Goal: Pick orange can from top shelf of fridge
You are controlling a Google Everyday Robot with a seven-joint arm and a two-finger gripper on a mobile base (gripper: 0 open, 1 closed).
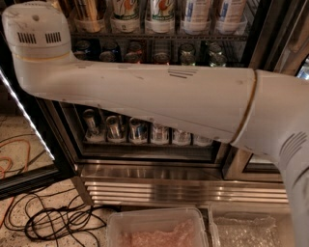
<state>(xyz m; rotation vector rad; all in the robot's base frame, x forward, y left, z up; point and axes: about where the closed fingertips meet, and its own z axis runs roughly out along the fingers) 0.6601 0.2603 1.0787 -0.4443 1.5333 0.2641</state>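
Spanning the fridge [183, 185], white arm [159, 96], gripper apparently beyond frame, its state untellable.

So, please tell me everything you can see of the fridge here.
The fridge is a drinks cooler with a ribbed stainless-steel base at the bottom. Its black-framed door, edged by a white light strip, looks swung open at the left. Dark wire shelves carry bottles above and rows of cans below. The white robot arm crosses in front, hiding the middle; the gripper is out of view.
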